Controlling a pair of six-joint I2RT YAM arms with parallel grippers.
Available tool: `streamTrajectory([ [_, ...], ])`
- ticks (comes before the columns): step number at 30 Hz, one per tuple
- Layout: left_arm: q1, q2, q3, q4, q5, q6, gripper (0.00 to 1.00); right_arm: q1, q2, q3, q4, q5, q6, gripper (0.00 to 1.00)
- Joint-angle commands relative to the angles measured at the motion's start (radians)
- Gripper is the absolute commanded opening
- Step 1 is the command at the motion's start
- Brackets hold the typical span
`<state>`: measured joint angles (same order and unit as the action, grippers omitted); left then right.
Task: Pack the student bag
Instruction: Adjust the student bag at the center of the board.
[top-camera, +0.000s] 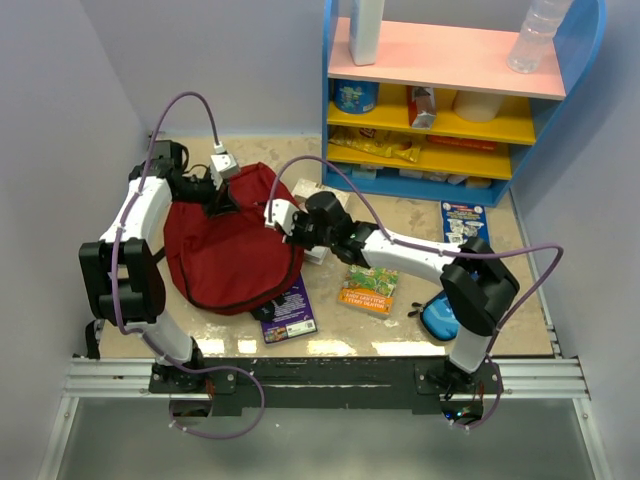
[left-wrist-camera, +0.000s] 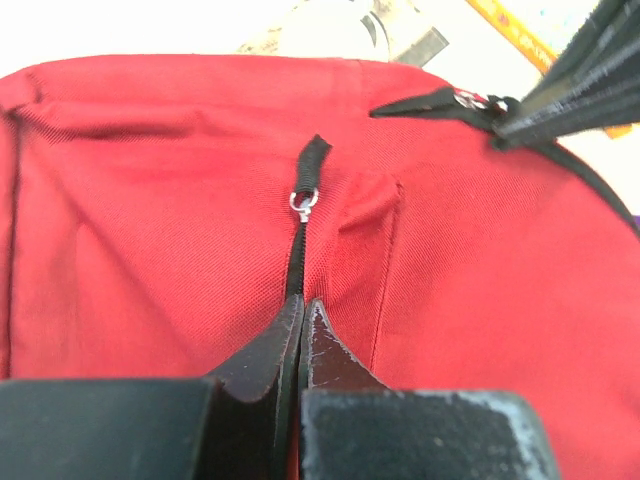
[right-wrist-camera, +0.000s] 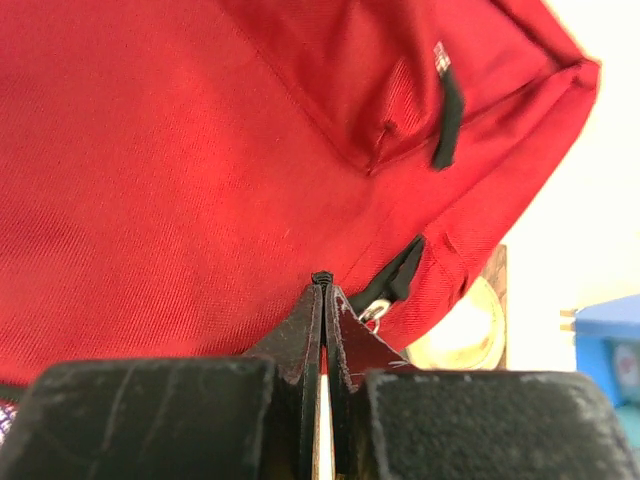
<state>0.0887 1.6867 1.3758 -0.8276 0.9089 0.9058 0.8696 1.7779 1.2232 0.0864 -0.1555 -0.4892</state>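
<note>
On the left half of the desk (top-camera: 400, 335) lies the student bag (top-camera: 225, 255), left pincer (left-wrist-camera: 302, 305) clenched on the black strip just below its zipper pull (left-wrist-camera: 296, 255), right pincer (right-wrist-camera: 322, 285) clenched on the fabric beside a black tab (left-wrist-camera: 430, 102), so one should probably anchor while the other draws steadily.

Right gripper (right-wrist-camera: 322, 285) pinching fabric beside black tab (right-wrist-camera: 321, 277) — student bag (right-wrist-camera: 200, 170) edge — zipper pull (right-wrist-camera: 400, 272) beside.

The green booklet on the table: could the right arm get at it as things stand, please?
Probably yes, once it lets go: the right gripper is shut on the student bag, but the green booklet lies uncovered close beside that arm, with nothing between them.
</note>
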Motion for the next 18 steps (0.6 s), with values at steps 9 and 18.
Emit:
streamTrajectory([
  [9, -0.003, -0.022, -0.069, 0.384, 0.059, -0.381, 0.0, 0.022, -0.124, -0.208, 0.294, -0.058, 0.342, 0.0],
  [18, -0.015, -0.1, -0.219, 0.614, -0.061, -0.64, 0.0, 0.118, -0.087, -0.223, 0.434, -0.029, 0.465, 0.0],
])
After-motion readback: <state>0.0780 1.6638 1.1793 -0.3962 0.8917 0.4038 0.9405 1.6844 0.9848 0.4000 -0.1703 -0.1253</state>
